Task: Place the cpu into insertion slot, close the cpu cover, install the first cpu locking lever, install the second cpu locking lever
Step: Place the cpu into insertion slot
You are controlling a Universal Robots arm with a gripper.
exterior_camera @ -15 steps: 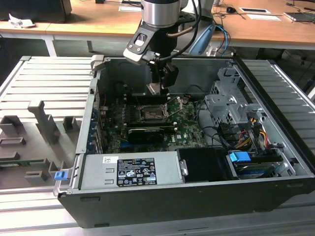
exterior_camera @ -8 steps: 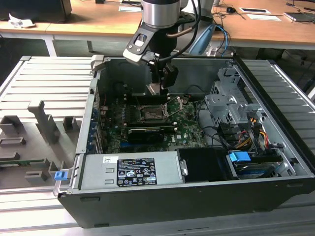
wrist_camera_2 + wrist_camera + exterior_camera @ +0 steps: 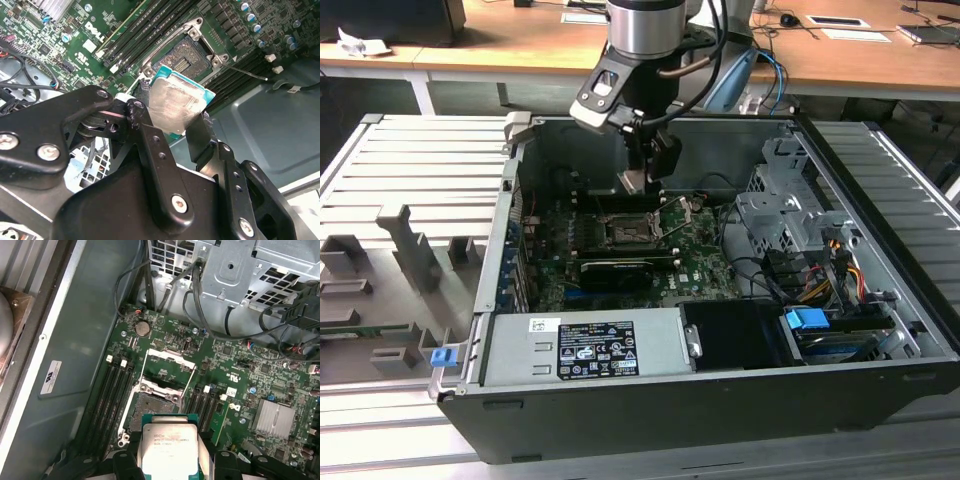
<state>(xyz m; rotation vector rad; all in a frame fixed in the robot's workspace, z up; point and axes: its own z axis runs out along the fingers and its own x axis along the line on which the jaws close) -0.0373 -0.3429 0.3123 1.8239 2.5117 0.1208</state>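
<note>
Open computer case (image 3: pixel 720 405), end effector (image 3: pixel 170 117) clamped on cpu (image 3: pixel 167 450), hovering above insertion slot (image 3: pixel 187 56)

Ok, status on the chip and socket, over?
Claw shut on chip. Chip held just short of socket, not seated. Cover raised open. Nothing seen in the way.

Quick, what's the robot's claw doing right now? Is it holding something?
Gripper: closed on the cpu, which it holds by its edges, close to the insertion slot but not yet in it.
</note>
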